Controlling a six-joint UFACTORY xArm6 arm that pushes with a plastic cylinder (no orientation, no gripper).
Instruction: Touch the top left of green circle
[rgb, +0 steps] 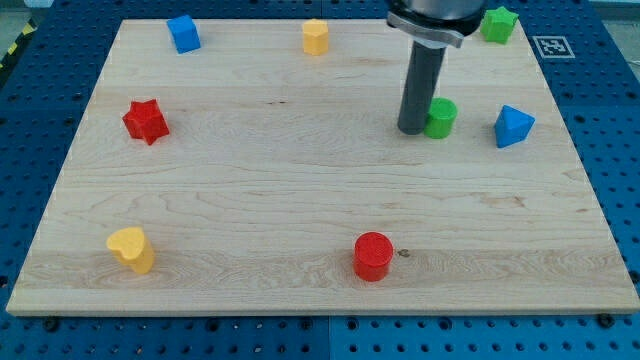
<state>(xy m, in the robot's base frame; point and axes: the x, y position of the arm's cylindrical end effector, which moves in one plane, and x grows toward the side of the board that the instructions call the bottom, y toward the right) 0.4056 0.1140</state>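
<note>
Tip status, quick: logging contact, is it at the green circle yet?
My tip: holding nothing, right against the green circle on its left side.

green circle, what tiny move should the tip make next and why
Probably a very short nudge toward the view's right, if any. My tip already sits at the left edge of the green circle, apparently touching or nearly so, though contact can't be confirmed. Easing slightly toward the view's top first would put it nearer the top-left corner. Keep it gentle: the blue block lies just beyond.

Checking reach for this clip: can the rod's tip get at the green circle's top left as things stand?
Probably yes: my tip already sits against the left side of the green circle, with no other block between them; the blue block lies on its far side.
</note>
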